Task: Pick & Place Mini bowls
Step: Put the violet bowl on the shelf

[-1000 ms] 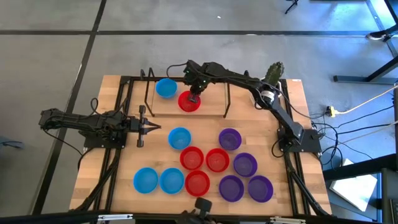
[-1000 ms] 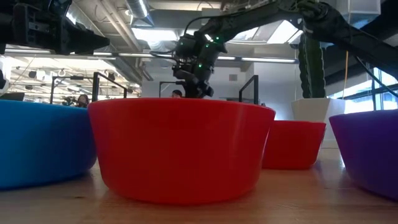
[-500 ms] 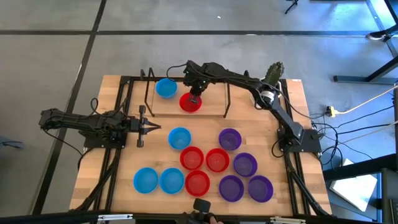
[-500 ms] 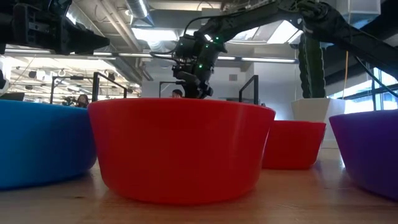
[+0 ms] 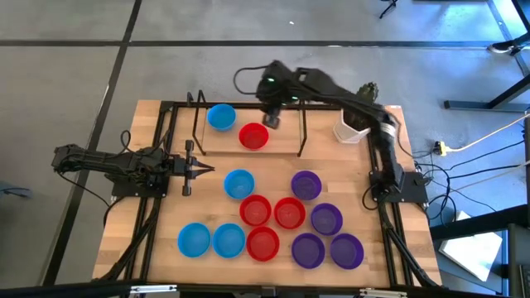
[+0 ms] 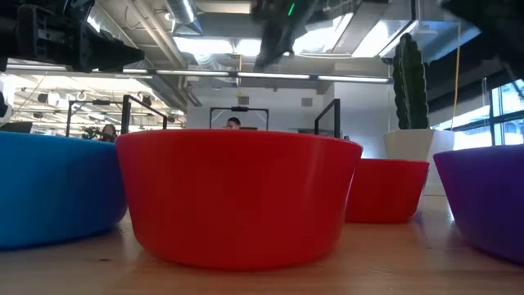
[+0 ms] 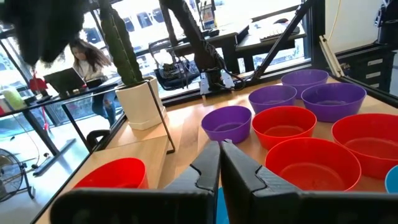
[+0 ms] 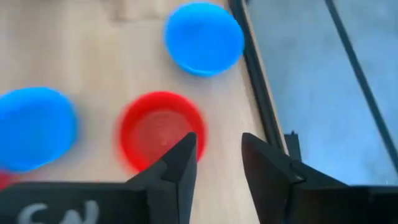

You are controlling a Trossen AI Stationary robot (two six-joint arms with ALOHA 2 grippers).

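Placement looks finished for the red bowl (image 5: 253,136): it sits on the table (image 5: 389,248) just beside the blue bowl (image 5: 220,117), so the right pincer (image 5: 273,120) hovers above it, fingers parted and empty. Half a second ago that pincer was down at the red bowl; now it has lifted clear and the bowl stays put. Well apart from the red bowl, the left pincer (image 5: 205,170) waits, fingers together, holding nothing, near the other mini bowls (image 5: 273,223)
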